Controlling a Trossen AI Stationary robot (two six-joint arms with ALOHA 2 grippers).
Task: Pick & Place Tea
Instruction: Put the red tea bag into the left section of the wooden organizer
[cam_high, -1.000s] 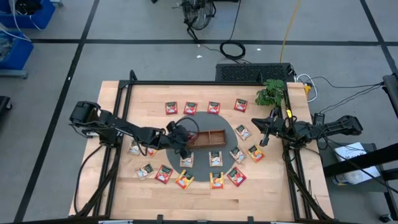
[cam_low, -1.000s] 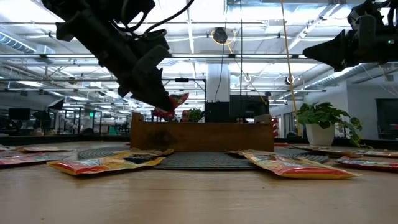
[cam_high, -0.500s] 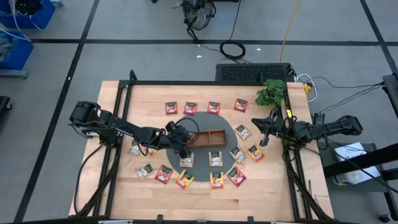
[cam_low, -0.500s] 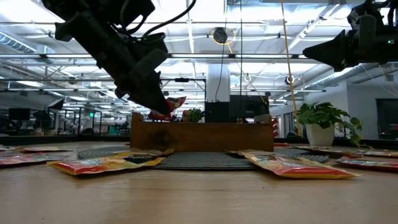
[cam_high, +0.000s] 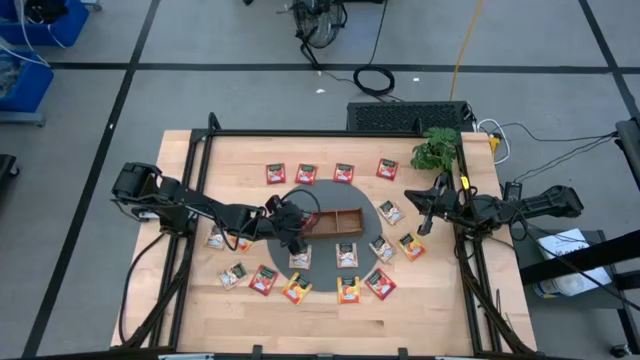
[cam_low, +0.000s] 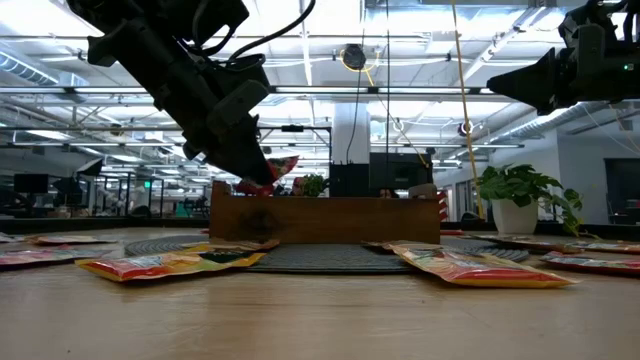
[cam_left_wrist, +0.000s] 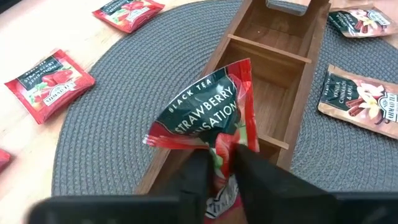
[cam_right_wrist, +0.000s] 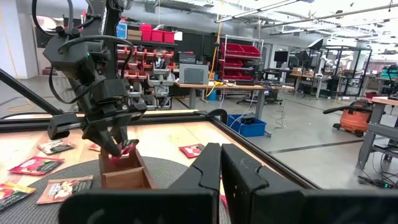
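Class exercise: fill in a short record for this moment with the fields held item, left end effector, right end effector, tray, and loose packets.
held item: red strawberry tea packet, pinched across its middle
left end effector: over the tray's end compartment, gripping the packet
right end effector: shut, raised at the table's right side, empty
tray: wooden tray on a round grey mat
loose packets: tea packets ringed around the mat

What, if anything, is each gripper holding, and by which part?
The left gripper pinches a red strawberry black tea packet by its middle, above the wooden tray. The right gripper is shut and holds nothing.
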